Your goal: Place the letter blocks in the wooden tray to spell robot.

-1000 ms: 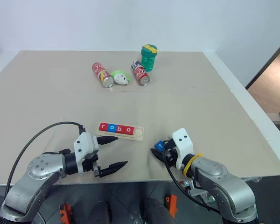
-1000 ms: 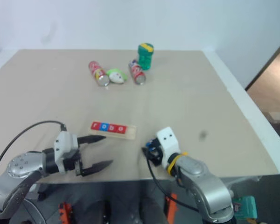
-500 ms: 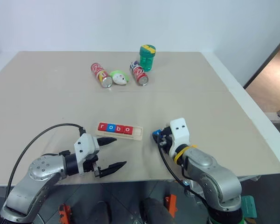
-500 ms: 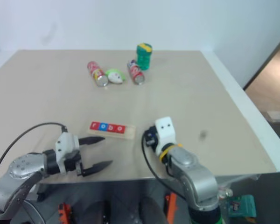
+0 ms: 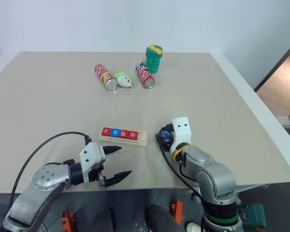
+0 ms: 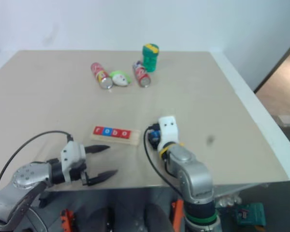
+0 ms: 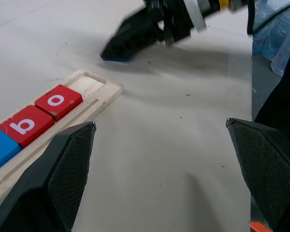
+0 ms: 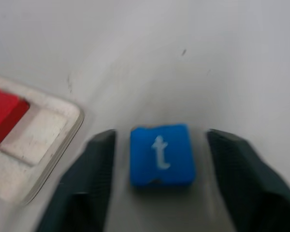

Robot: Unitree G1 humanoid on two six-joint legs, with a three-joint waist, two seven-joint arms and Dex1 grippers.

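Lying flat on the table just right of the wooden tray [image 5: 124, 136], the blue t block [image 8: 160, 154] sits between the two parted fingers of the right gripper [image 8: 157, 181], neither finger touching it, so it looks released rather than held. The tray runs left to right and already carries r, o, b, o, with its last slot at the right end bare and nearest the t. The right arm is plainly the closer one; the left gripper [image 5: 113, 163] hovers with fingers wide apart near the table's front edge, left of the tray. A second ago the right gripper was lower and nearer the table edge with the block between closer fingers; it has since come forward toward the tray's end.
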